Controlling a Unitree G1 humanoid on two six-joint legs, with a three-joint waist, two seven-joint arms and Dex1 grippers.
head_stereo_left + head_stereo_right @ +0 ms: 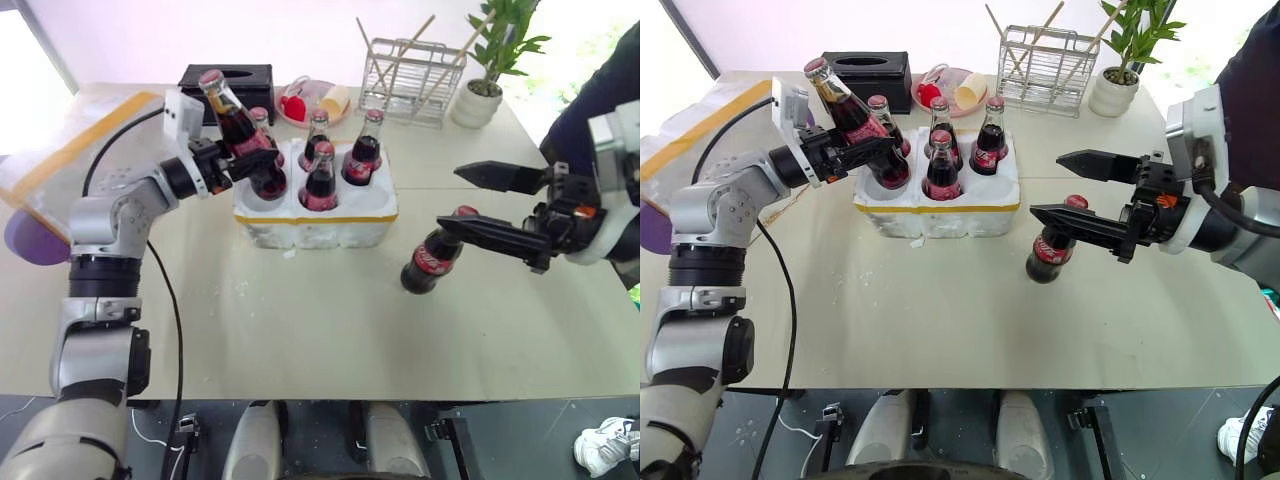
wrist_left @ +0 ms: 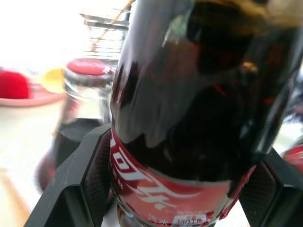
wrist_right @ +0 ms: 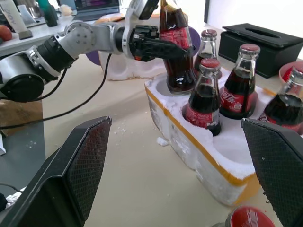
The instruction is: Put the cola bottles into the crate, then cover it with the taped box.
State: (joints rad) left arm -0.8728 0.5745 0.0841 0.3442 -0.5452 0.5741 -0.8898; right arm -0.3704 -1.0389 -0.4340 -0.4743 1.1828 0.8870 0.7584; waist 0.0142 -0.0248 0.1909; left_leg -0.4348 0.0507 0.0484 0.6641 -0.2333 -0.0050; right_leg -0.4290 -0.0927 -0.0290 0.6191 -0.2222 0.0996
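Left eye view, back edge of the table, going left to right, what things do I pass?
Tissue box → pink plate → wire rack → potted plant.

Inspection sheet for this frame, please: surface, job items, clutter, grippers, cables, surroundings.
Surface: beige table, white crumbs near the crate.
Job's things: crate holds four upright bottles; fifth bottle tilted at a crate well in the left gripper; sixth bottle on the table; taped box at the table's left.
Clutter: tissue box, plate, wire rack, plant.
Grippers: left gripper shut on the fifth bottle; right gripper open, over the sixth bottle.
Cables: black cable along the left arm.
Surroundings: person's sleeve, shoe.
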